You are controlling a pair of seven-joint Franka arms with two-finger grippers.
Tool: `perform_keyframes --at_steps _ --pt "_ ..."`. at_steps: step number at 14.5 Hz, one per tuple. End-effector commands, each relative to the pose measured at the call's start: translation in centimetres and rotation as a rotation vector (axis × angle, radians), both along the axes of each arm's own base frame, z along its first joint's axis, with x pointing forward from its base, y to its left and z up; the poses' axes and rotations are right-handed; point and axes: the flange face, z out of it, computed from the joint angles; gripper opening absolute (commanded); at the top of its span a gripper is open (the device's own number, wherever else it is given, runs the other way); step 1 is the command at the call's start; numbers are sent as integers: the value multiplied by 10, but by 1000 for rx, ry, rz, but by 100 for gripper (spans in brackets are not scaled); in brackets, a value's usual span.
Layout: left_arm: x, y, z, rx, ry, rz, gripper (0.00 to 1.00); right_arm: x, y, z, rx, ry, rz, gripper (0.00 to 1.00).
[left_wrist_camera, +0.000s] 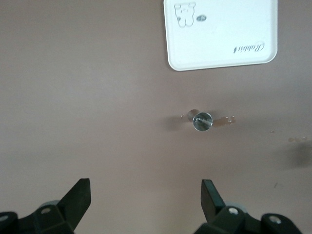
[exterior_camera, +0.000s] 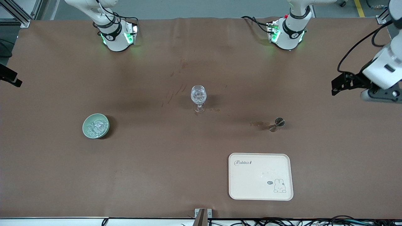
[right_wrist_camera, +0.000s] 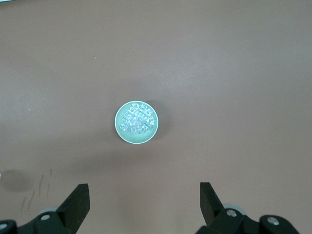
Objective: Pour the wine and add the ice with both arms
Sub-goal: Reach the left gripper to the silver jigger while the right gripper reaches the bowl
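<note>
A wide brown matte worktop (exterior_camera: 157, 169), faintly creased and marked with darker stains near its middle, fills nearly the whole front view. Above its top edge runs a strip of grey floor (exterior_camera: 194, 8) with a yellow line (exterior_camera: 359, 8) toward one corner and a silver aluminium frame post (exterior_camera: 15, 12) at the other. Black cables (exterior_camera: 298, 222) lie tangled along the white lower edge

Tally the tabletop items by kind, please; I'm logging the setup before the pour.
Bowl of ice: 1
Glass: 1
Jigger: 1
Tray: 1
Total: 4
</note>
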Motion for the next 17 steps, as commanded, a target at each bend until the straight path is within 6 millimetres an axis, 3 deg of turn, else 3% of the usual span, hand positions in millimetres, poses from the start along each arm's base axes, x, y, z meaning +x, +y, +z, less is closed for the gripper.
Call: perform_keyframes --at_steps 1,5,7,8,11,13,15,17 --pt "17 10 -19 12 28 25 100 -1 -2 2 5 4 7 100" --pt "41 44 -81 -40 127 226 100 -1 -2 2 5 4 7 100" --pt "53 54 -102 -59 117 349 100 1 1 -12 9 30 14 100" --pt "57 63 -117 -98 145 463 100 3 2 -23 12 45 19 100" --pt "64 62 -151 -161 235 691 100 15 10 -69 16 88 34 100" --pt "70 63 -185 -194 321 868 100 21 21 -101 15 82 52 100" --pt "76 90 -219 -279 401 1023 98 26 23 -142 19 99 56 100" --pt "82 102 -254 -370 469 1093 95 31 28 -175 40 121 57 100"
